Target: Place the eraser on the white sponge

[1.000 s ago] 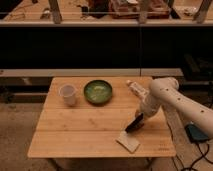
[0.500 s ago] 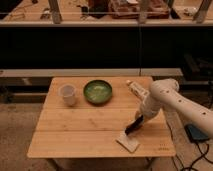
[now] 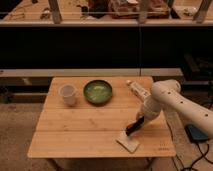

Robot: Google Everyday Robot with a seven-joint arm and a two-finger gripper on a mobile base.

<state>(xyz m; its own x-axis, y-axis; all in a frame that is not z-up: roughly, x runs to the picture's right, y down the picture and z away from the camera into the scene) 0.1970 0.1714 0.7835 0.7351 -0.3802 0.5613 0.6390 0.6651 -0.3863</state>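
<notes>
Gripper at the white sponge on the near right of a wooden table.

Nearest, the white sponge (image 3: pixel 128 141) lies flat by the table's (image 3: pixel 75 130) near edge, right of centre. The gripper (image 3: pixel 133 128) reaches down from the right to the sponge's far edge; whether its claw is apart or together cannot be told, and the eraser cannot be made out as a separate thing there. Farther back stand a white cup (image 3: pixel 67 94) at left and a green bowl (image 3: pixel 97 91) beside it.
</notes>
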